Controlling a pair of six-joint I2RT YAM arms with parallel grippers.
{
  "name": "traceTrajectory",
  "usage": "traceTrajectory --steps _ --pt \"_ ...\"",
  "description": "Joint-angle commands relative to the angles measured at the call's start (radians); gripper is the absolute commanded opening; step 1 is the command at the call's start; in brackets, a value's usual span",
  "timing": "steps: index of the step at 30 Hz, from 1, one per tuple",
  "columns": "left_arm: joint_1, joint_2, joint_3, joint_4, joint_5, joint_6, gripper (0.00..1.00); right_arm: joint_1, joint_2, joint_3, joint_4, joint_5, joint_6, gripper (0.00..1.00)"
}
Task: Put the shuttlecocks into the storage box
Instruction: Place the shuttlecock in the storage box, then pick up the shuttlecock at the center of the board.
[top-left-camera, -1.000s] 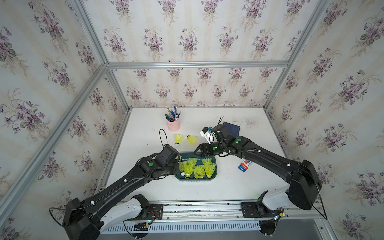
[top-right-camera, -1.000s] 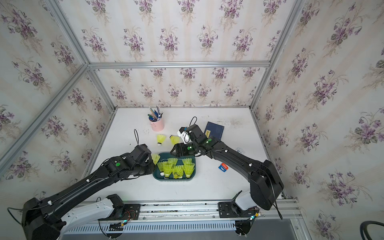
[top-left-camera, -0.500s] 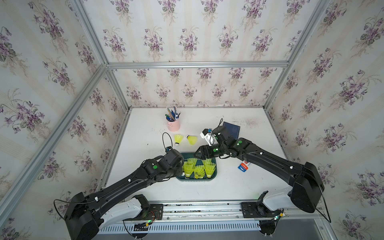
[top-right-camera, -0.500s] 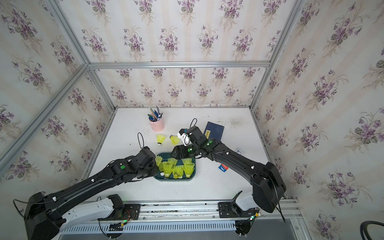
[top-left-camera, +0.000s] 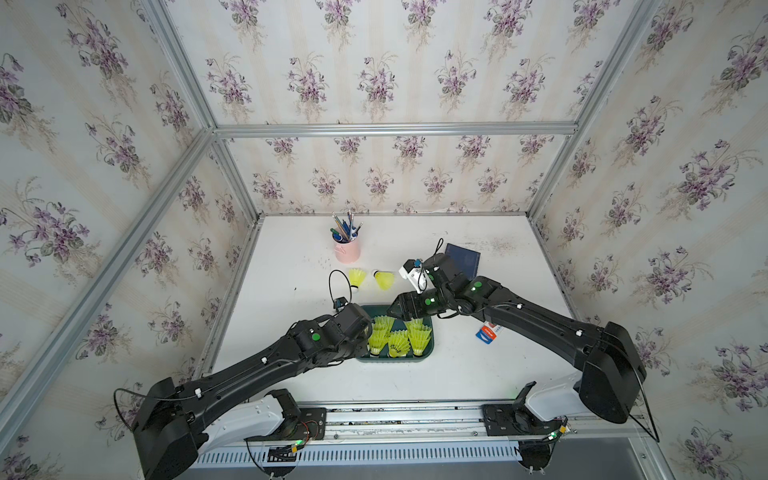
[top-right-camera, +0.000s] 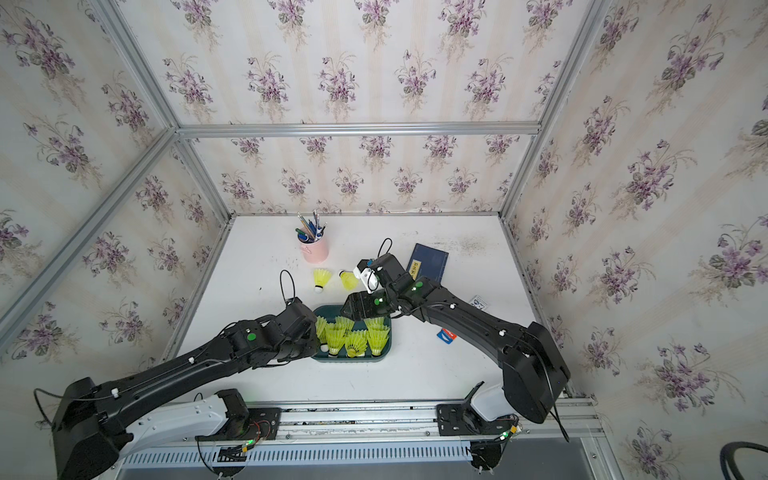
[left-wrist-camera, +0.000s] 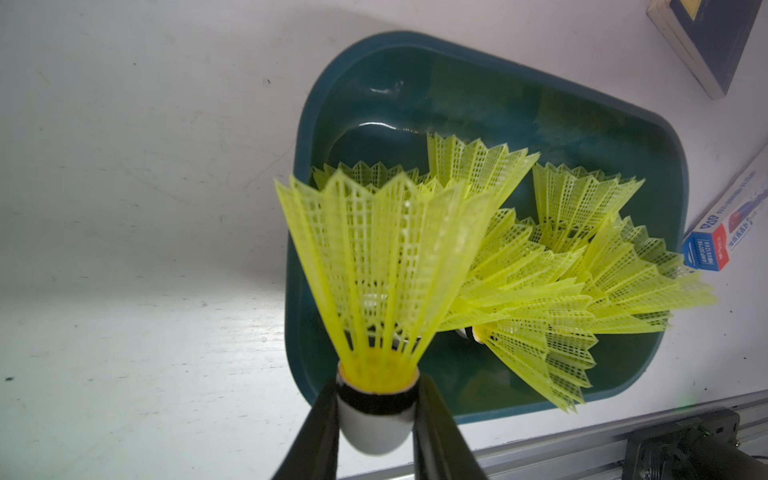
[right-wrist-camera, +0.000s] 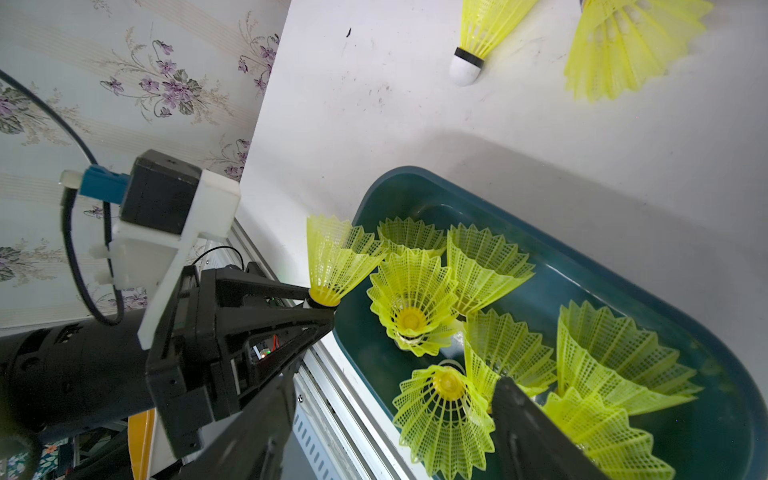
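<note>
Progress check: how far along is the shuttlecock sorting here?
Done: several shuttlecocks sit in the teal storage box. In hand: the left claw is shut on one more shuttlecock by its white tip, at the box's edge; the right claw hangs open and empty over the box. Left: two loose shuttlecocks lie on the table near the pink pen cup.

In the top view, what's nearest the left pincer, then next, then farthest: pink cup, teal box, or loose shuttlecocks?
1. The storage box, right beside the left pincer.
2. The loose shuttlecocks, on the table beyond the box.
3. The pink cup, farthest back.
</note>
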Motion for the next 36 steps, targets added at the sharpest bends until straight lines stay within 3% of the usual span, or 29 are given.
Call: traceTrajectory --steps 1,9,24,30,36 --pt "-0.005 0.002 0.004 -0.021 -0.014 -0.018 0.39 0.001 0.004 0.004 0.019 -0.003 0.009 0.78" --pt "-0.006 -0.024 0.025 -0.083 -0.017 -0.018 0.43 0.001 0.017 0.014 0.024 -0.003 0.007 0.78" --pt "0.01 -0.019 0.128 -0.227 -0.054 -0.004 0.39 0.002 0.037 0.032 0.023 0.003 0.0 0.78" --pt "0.143 -0.002 0.183 -0.202 0.01 0.145 0.39 -0.001 0.069 0.085 0.003 0.052 -0.005 0.77" --pt "0.353 0.094 0.184 -0.035 0.204 0.441 0.45 -0.031 0.137 0.143 0.049 0.087 0.034 0.82"
